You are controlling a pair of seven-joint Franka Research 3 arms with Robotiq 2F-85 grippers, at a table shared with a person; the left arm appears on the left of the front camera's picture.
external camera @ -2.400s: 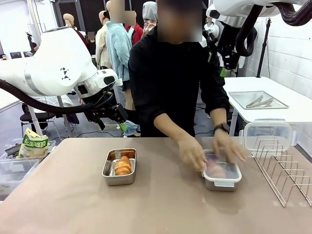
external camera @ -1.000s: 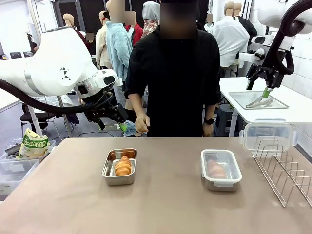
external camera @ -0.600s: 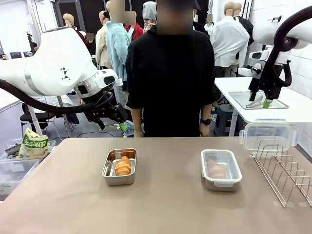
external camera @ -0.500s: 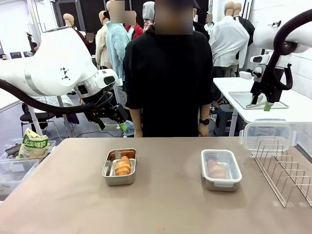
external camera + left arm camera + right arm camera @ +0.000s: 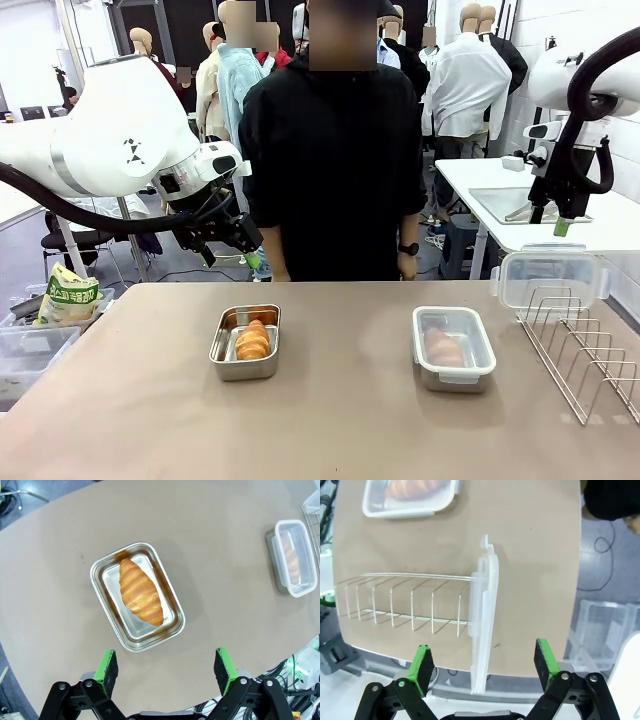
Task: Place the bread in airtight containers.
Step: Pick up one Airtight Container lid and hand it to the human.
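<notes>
A brown table (image 5: 330,420) is filling the near half of the room, with a grey floor (image 5: 120,262) showing beyond its far edge. At the far right a white table (image 5: 600,225) is standing against a white tiled wall (image 5: 600,140) and carrying a flat steel tray (image 5: 500,203). At the left, bright light is coming in near a black office chair (image 5: 55,245).

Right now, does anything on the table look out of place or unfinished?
Nothing is spilled or damaged. The left shiny steel tin sits open with its golden-brown croissant uncovered, while the right tin is lidded. A spare clear white-rimmed plastic lid stands upright against the wire rack.
</notes>
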